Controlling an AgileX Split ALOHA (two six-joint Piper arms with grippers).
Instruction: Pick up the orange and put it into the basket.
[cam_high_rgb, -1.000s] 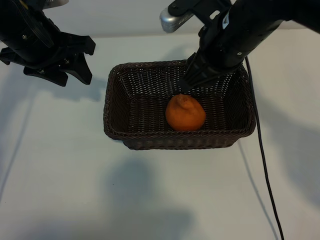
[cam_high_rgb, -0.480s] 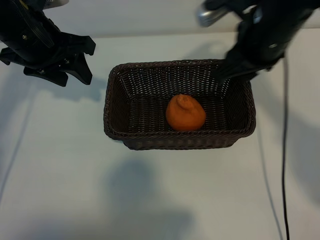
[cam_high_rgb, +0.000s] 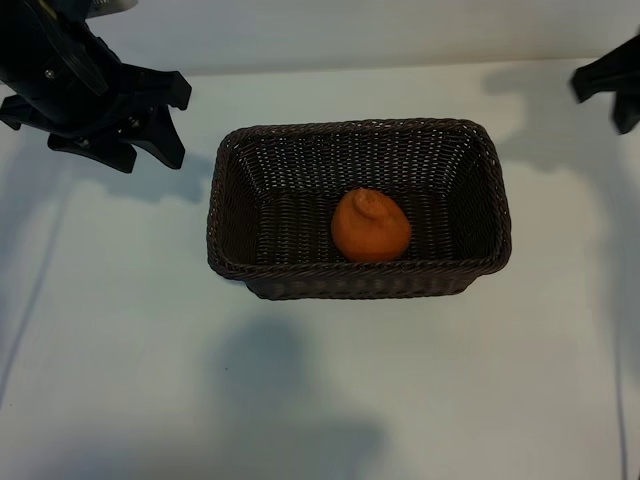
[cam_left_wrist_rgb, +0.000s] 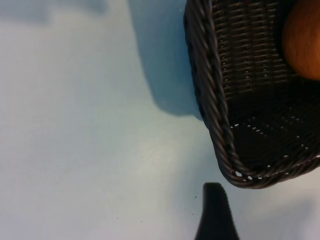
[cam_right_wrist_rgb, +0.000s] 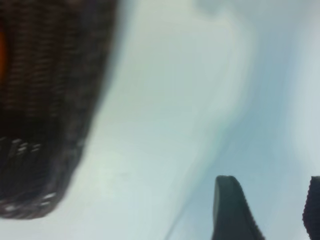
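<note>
A small, matte orange fruit with a knobby stem end (cam_high_rgb: 371, 226) sits inside a large rectangular dark brown woven wicker basket (cam_high_rgb: 228, 200), on its floor a little toward the near long wall. The basket rests on a pale, plain surface (cam_high_rgb: 150, 380).

The left arm is poised above the surface at the far left, well apart from the basket. Its black left pincer (cam_high_rgb: 125, 125) points steeply downward, its fingers spread apart and holding nothing.

The right arm shows only as a dark shape at the far right edge, clear of the basket. Its right pincer (cam_right_wrist_rgb: 265, 210) is seen from the wrist, where two dark fingertips (cam_right_wrist_rgb: 231, 207) stand apart with bare surface between them and nothing gripped.

The left wrist view adds a close look at the basket's braided rim and rounded corner, with a slice of the orange inside. The right wrist view catches only a blurred end of the basket, off to one side.
</note>
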